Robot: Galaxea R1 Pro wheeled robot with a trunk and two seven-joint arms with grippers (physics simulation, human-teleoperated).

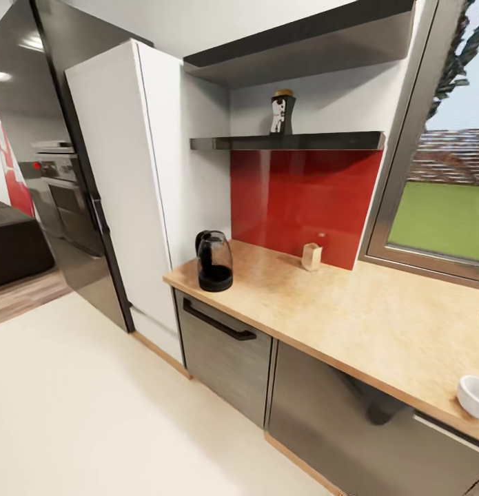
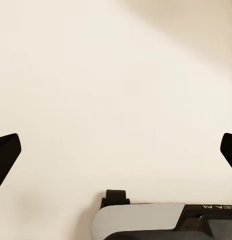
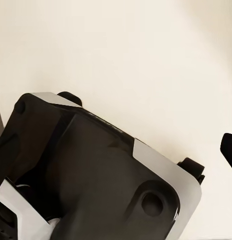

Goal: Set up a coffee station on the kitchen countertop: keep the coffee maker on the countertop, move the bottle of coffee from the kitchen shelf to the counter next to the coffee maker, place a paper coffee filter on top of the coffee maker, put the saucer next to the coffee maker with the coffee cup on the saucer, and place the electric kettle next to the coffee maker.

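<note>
Nearest the head camera, a white rounded rim, probably the coffee cup point(image 1: 473, 396), pokes in at the near edge of the kitchen countertop point(image 1: 377, 324); too little of it shows to be sure. Further along the worktop stands the electric kettle point(image 1: 213, 261), upright near the end beside the tall white cabinet point(image 1: 125, 179), its black handle turned toward that cabinet. A small pale cone-like piece, likely the paper coffee filter point(image 1: 311, 256), sits against the red backsplash point(image 1: 301, 196). Up on the kitchen shelf point(image 1: 287, 142) the bottle of coffee point(image 1: 282, 111) stands upright, well apart from everything on the counter.

The left gripper point(image 2: 116, 152) hangs over the pale floor point(image 2: 116, 75) with its fingertips at opposite edges of the wrist view, so the jaws stand wide and hold nothing. In the right wrist view only one dark fingertip point(image 3: 228, 150) shows past the robot's body point(image 3: 95, 175), so I cannot tell how those jaws stand.

The bottle looks rigid, light and smooth-sided, so a squeeze across its dark body below the lid should hold better than the lid itself. The kettle's glass looks slippery and breakable; its handle is the safer hold. The filter would crush easily.
</note>
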